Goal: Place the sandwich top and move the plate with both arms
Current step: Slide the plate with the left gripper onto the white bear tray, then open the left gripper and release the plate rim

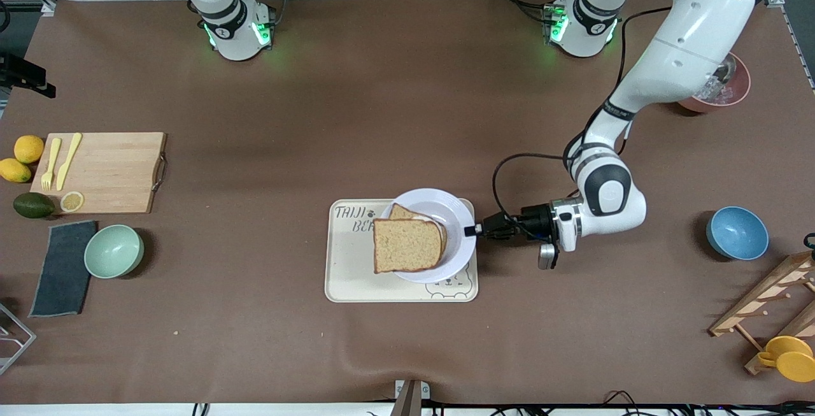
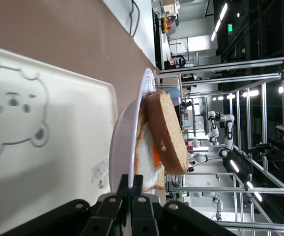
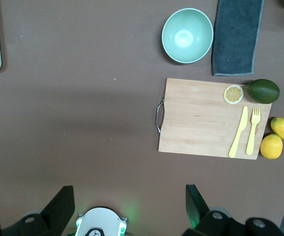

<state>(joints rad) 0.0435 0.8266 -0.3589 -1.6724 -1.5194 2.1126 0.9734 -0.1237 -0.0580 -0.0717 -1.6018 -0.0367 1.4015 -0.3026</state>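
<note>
The sandwich top [image 1: 407, 245], a brown bread slice, lies on the egg slice on the pale plate [image 1: 446, 202]. The plate is held above the cream bear-printed tray [image 1: 347, 276]. My left gripper [image 1: 472, 230] is shut on the plate's rim at the side toward the left arm's end of the table. In the left wrist view the gripper [image 2: 134, 184] pinches the thin rim [image 2: 127, 142], with the sandwich top [image 2: 169, 132] over the egg [image 2: 147, 157]. My right gripper [image 3: 128, 206] is open and empty, held high at the right arm's end of the table, and waits.
A wooden cutting board [image 1: 105, 171] with yellow cutlery, lemons, an avocado, a mint bowl [image 1: 114, 250] and a grey cloth [image 1: 63, 267] lie toward the right arm's end. A blue bowl [image 1: 737, 232], a wooden rack [image 1: 770, 301] and a pink bowl [image 1: 726, 88] stand toward the left arm's end.
</note>
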